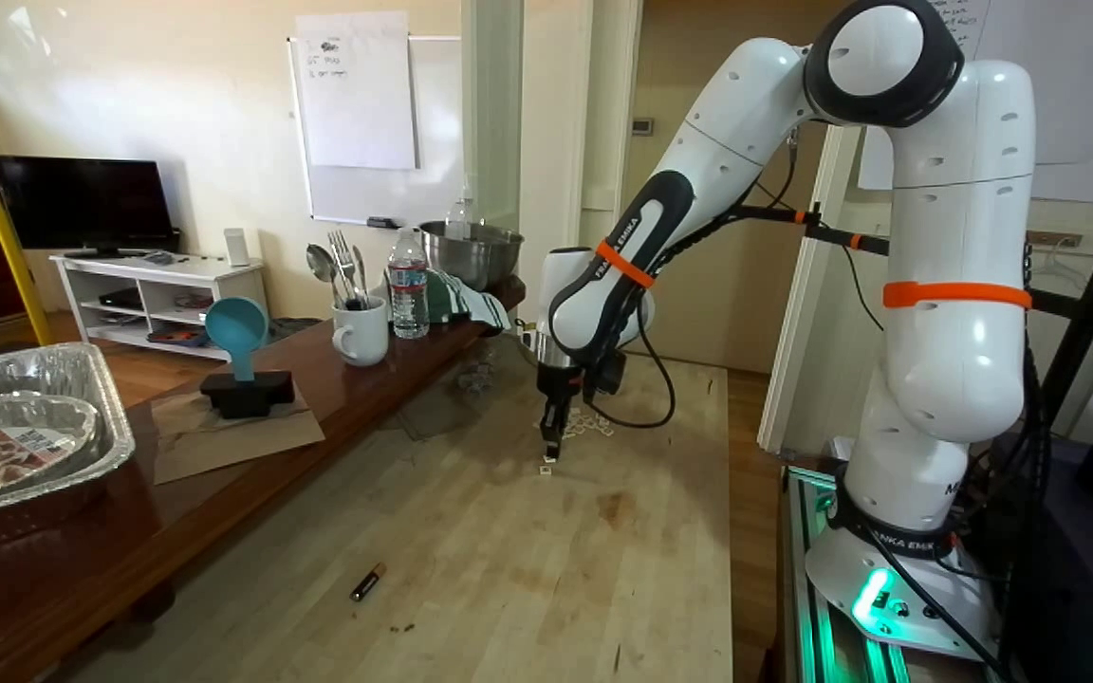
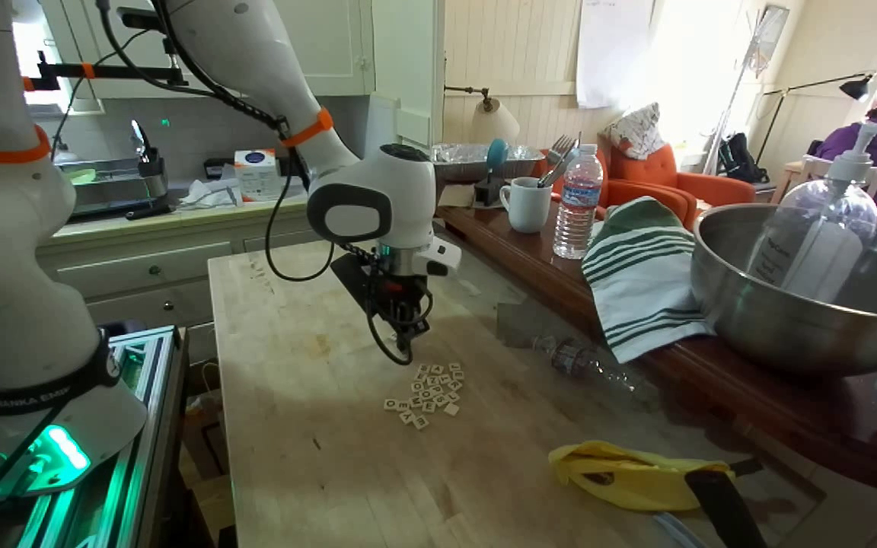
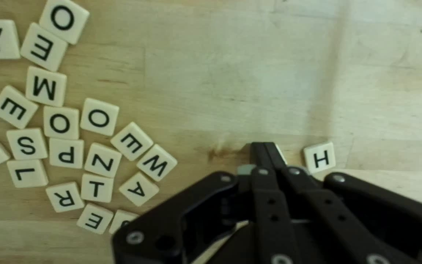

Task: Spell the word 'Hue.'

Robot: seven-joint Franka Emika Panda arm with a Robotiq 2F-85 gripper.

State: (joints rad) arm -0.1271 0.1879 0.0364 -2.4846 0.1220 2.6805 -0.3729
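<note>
Small pale letter tiles lie on the wooden table. In the wrist view, the H tile [image 3: 320, 157] lies alone, right of my gripper [image 3: 263, 146]. The fingers are closed against each other with nothing seen between them. Another tile [image 3: 282, 154] shows only as a thin pale edge behind the right fingertip; its letter is hidden. A loose tile pile [image 3: 64, 157] lies to the left, with several E tiles, the W nearest [image 3: 132, 142]. One tile at the lower edge is part hidden, its letter unclear. In an exterior view, the gripper [image 1: 552, 450] points down just above a tile [image 1: 546, 470].
A battery [image 1: 368, 581] lies on the table. A raised dark wooden ledge [image 1: 347, 417] runs alongside, bearing a mug [image 1: 362, 332], a water bottle [image 1: 409, 289] and a steel bowl [image 2: 789, 327]. A clear bottle [image 2: 579, 359] and a yellow object [image 2: 629, 479] lie below it.
</note>
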